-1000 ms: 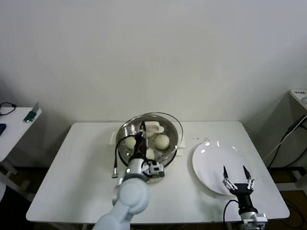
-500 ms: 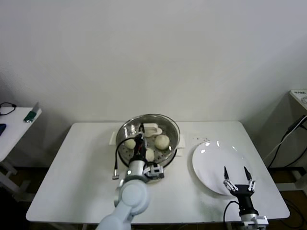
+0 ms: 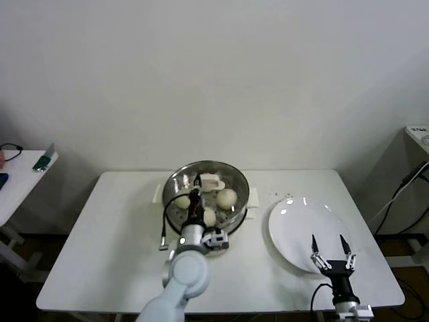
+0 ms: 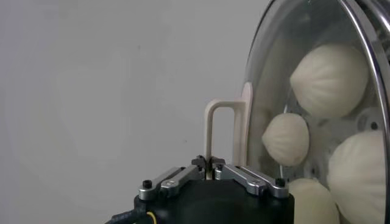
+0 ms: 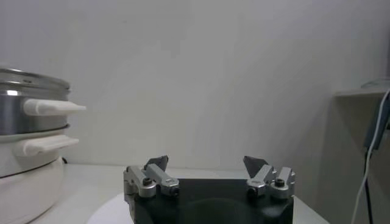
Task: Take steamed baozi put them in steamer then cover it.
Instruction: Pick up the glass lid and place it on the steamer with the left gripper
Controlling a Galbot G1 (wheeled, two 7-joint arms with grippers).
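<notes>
- White desk (image 3: 114,235) before a plain pale wall; you have a steamer, a lid, baozi, a plate and two grippers to account for.
- Steamer (image 3: 236,213): steel pot on a cream base, at the back middle of the desk. Rigid and probably heavy; leave it where it stands.
- Baozi (image 3: 226,198): at least three pale round buns visible inside the steamer, seen through the lid; a fourth shows in the left wrist view. Soft and easily dented, so no squeezing if you must shift one.
- Lid (image 4: 317,85): clear dome with a metal rim, over the pot. Likely glass, so smooth, slippery on the dome and breakable; the cream loop handle (image 4: 218,137) is the place to hold it.
- Left gripper (image 4: 210,171): above the steamer, fingers clenched on the handle. Whether the rim sits fully seated all round cannot be told; judge that before you let go.
- Right gripper (image 3: 330,251): parked at the near edge of the plate, fingers spread wide, holding nothing.
- Plate (image 3: 295,221): flat, white, bare, to the right of the steamer, close beside it.
</notes>
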